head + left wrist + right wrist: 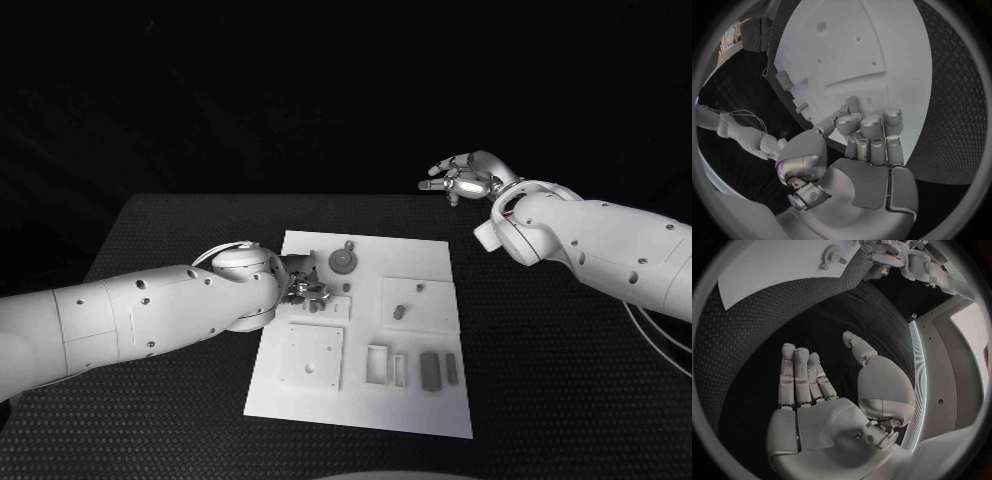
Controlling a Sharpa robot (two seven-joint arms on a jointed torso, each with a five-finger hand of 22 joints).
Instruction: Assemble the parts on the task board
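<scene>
The left hand [300, 283] is low over the task board [418, 405], near its far left part. In the left wrist view, its fingers [870, 125] are curled in over the white board. I cannot tell if a small part is tucked under them, so I cannot say if this hand holds something or not.

The right hand [462, 176] is up and well apart from the board, past its far corner. Its fingers [799, 375] are straight and apart, and it holds nothing.

Just beyond the left hand sits a round gear part [343, 260]. Two small parts [408, 300] stand to the side of the hand, in the middle of the board. Two long bar parts [438, 369] lie near the board's near edge, well apart from both hands.

What could go wrong? The left hand is very close to the round gear part. If it swings or lifts fast, its fingers may bump the gear and knock it out of place. If the curled fingers press too hard, the board might slide on the bench [173, 230]. Then the holes would not be where the hand expects them. If a tiny part is under the fingers, a loose hold could let it drop and roll off.
</scene>
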